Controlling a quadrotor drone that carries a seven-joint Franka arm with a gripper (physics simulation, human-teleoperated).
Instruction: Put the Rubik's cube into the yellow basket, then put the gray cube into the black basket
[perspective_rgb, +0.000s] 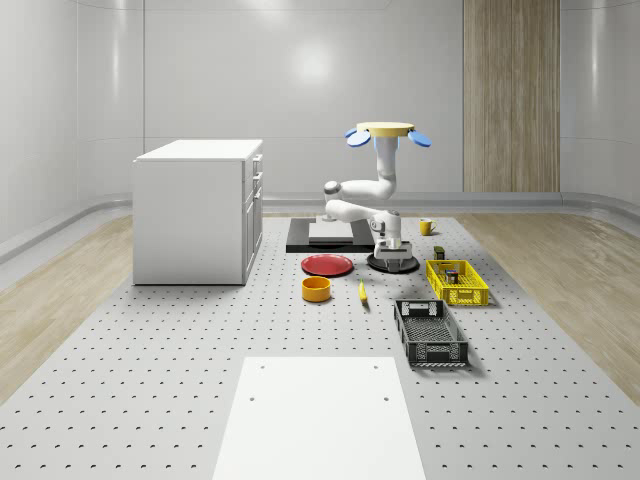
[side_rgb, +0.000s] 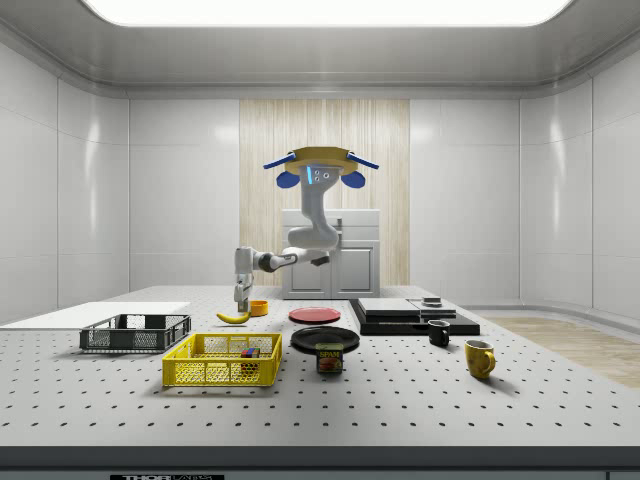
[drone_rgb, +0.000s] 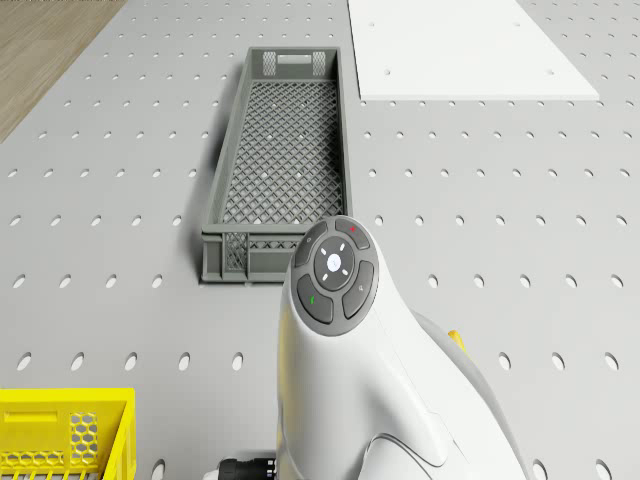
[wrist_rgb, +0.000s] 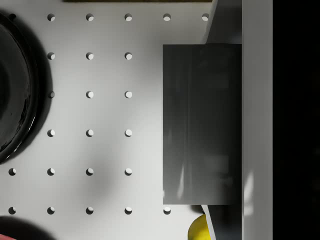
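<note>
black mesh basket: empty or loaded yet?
Empty. The black mesh basket shows only bare lattice floor in the drone view, and nothing rises above its rim in the whole-scene view.

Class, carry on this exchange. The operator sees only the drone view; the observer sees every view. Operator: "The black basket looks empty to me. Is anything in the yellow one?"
Observer: Yes, the Rubik's cube lies in the yellow basket.
Operator: Where is the hand?
Observer: The hand hangs low over the table, near the banana.
Operator: And the drone?
Observer: The drone hovers high over the table, with the arm reaching down.
</note>
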